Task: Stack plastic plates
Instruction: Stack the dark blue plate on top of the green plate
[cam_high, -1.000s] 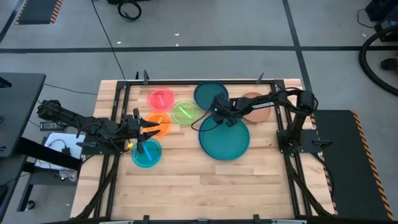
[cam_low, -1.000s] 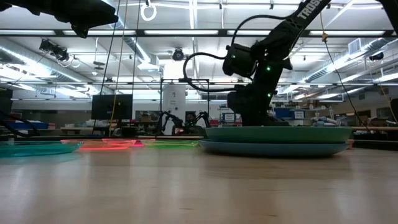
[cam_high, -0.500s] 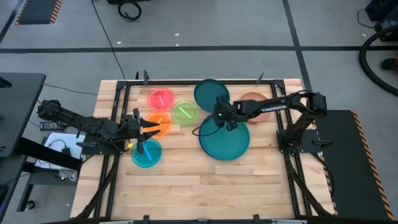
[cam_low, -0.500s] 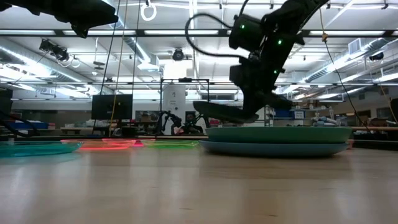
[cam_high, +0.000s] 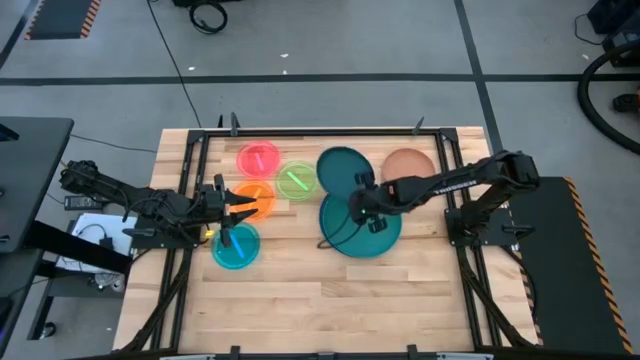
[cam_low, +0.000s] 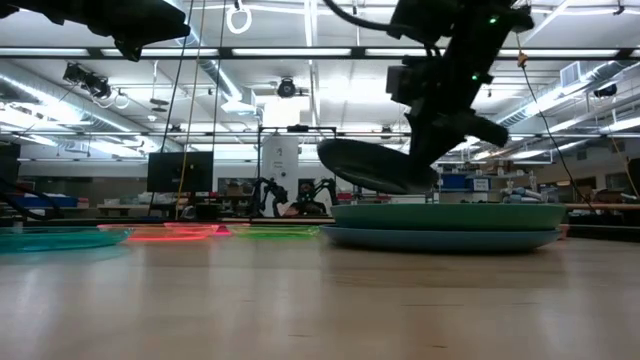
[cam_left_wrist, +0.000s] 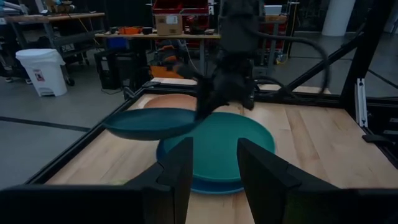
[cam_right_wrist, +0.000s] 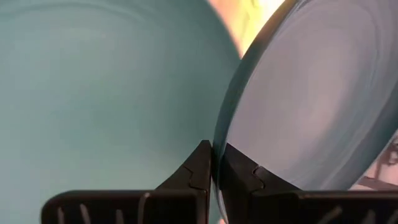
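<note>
Low view, near to far: the teal plate (cam_low: 445, 214) lies on the blue plate (cam_low: 440, 238); above them the right gripper (cam_low: 432, 150) pinches the tilted dark teal plate (cam_low: 375, 165) by its rim. Small plates look flat beyond. Left gripper (cam_high: 238, 212) hovers, fingers apart.

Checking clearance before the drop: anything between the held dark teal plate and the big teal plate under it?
Nothing. The low view shows open air between the dark teal plate, pinched by the right gripper, and the large teal plate below.
</note>
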